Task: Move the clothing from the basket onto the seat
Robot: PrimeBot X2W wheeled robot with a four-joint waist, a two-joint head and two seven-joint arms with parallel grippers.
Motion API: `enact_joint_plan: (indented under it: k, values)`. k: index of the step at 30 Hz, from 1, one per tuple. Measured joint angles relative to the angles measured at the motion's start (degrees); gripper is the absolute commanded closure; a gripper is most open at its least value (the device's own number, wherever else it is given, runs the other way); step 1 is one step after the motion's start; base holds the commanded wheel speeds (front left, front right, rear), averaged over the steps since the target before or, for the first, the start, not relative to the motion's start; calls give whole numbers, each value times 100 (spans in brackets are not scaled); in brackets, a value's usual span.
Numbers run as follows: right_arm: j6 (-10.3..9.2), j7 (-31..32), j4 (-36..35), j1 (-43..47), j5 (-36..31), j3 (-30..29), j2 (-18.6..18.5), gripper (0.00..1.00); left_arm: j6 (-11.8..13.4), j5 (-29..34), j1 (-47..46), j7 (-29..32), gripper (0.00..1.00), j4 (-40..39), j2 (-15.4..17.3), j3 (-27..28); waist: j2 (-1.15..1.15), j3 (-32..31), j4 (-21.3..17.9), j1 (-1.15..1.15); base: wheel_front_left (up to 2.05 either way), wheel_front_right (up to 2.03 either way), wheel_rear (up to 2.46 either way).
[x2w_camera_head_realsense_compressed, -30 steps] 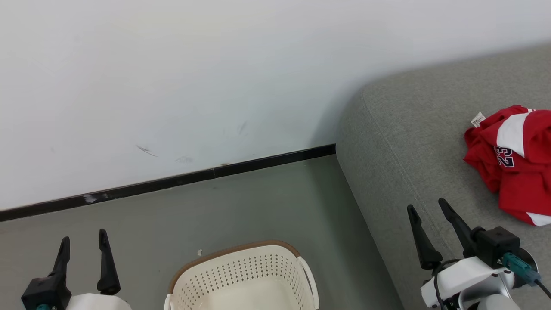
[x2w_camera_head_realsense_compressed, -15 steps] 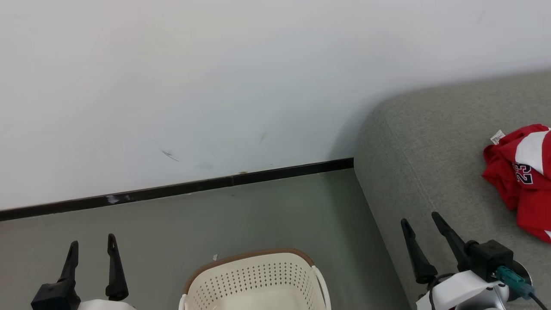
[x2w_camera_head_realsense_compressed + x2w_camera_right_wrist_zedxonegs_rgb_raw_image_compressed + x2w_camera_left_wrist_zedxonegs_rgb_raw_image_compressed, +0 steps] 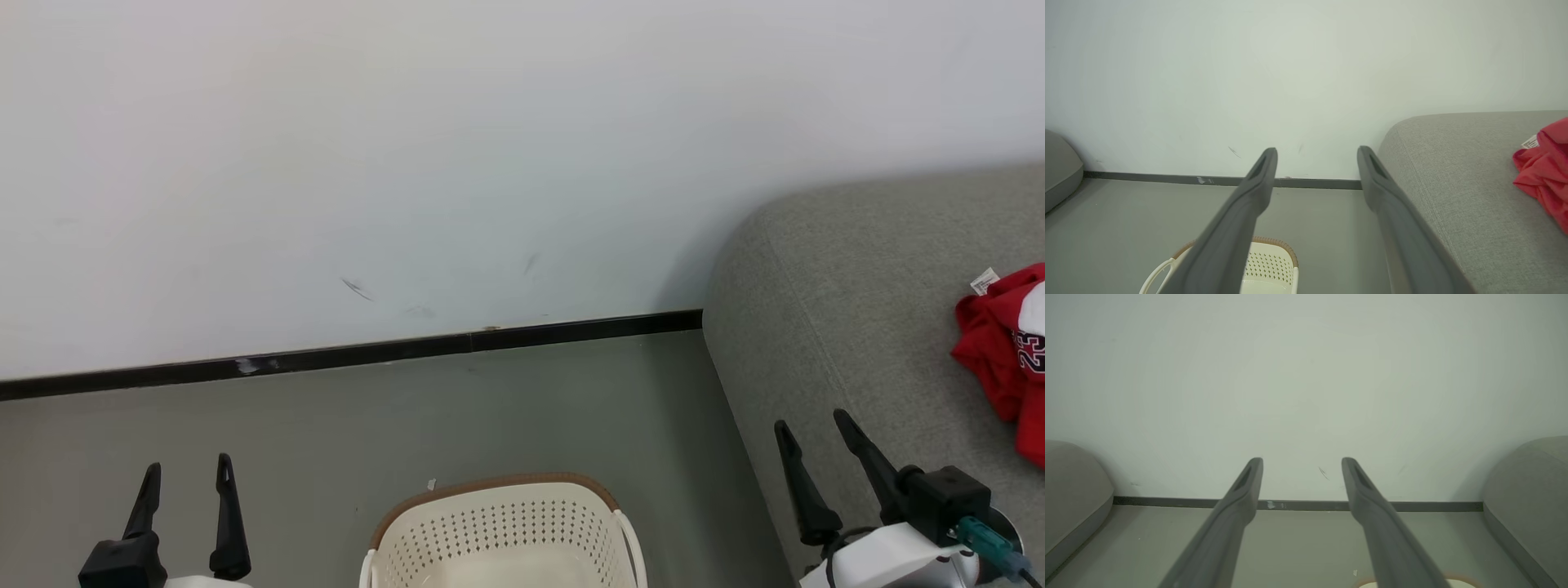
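The left gripper (image 3: 188, 462) is rising from the lower left of the head view, its two dark fingers (image 3: 229, 523) pointing upward toward the wall (image 3: 408, 163) and standing spread apart with nothing between them. It is hanging over the grey floor (image 3: 531, 408), just to the left of the basket (image 3: 490, 483) and apart from it. The right gripper (image 3: 810, 420) is sitting at the lower right on its pale wrist, its fingers leaning up and slightly leftward, likewise spread wide and pinching nothing. It is hovering over the near left part of the seat (image 3: 857, 286), close to the seat's rounded edge, without touching the fabric as far as can be told. In the right wrist view those fingers are pointing toward the wall and the dark skirting board (image 3: 367, 355), with the basket showing low between and beneath them and the seat running along the right. The basket is standing on the floor between the two arms, cut off by the bottom edge of the head view, and its far perforated wall and brown rim are showing. The clothing (image 3: 992, 351) is lying crumpled on the seat at the far right, partly cut off by the frame, well apart from the right gripper, with a white panel, a dark number and a small white tag showing. In the left wrist view another grey cushion (image 3: 1069, 490) is sitting at the left.
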Motion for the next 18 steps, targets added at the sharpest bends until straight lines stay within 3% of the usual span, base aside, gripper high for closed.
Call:
enact_joint_plan:
  k: [18]
  values:
    - [0, 0, -104, 69, 8, -175, 11, 0, -48, 92, -133, 0, 0, 172, -26, -46, 0, 26, 17, 0, 0, 0, 0]
